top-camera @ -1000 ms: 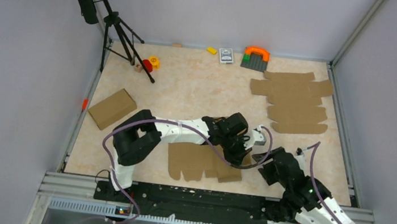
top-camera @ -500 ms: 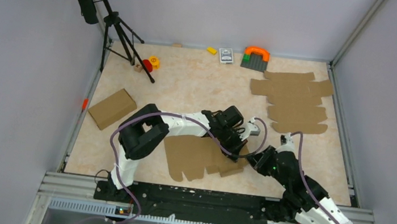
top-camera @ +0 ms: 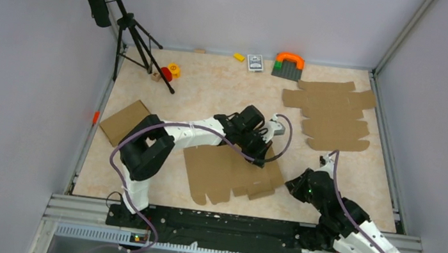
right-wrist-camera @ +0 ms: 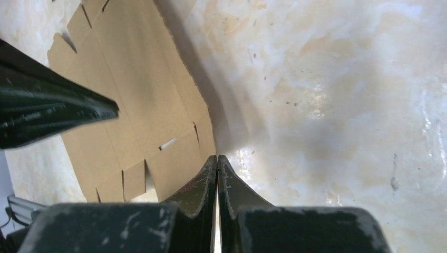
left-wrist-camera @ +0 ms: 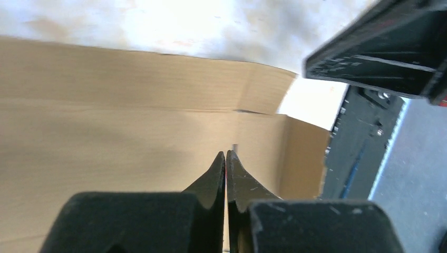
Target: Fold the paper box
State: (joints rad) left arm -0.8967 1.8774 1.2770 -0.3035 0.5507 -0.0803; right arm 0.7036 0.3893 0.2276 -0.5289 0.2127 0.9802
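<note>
1. Top external view: the paper box (top-camera: 228,175) was seen lying as an unfolded sheet on the table (top-camera: 212,99), near the front edge and between the two arms. No panel was seen standing, so folding was judged barely begun.
2. Risk, left: the left gripper (top-camera: 260,160) was clenched, with nothing seen between the jaws. If it were pressed down and moved, the sheet could be dragged along instead of creased.
3. Risk, right: the right gripper (top-camera: 295,185) was also clenched and empty. With the jaws shut, the edge could not be pinched. A push could slide the whole sheet leftward, or the tips could ride over it.
4. Position, left: in the left wrist view, the closed tips (left-wrist-camera: 226,153) were placed over the cardboard, close to a crease line. Contact could not be told.
5. Position, right: in the right wrist view, the closed tips (right-wrist-camera: 217,156) were placed just beside the sheet's right edge, over bare table. A shadow under that edge suggested it was slightly lifted.
</note>
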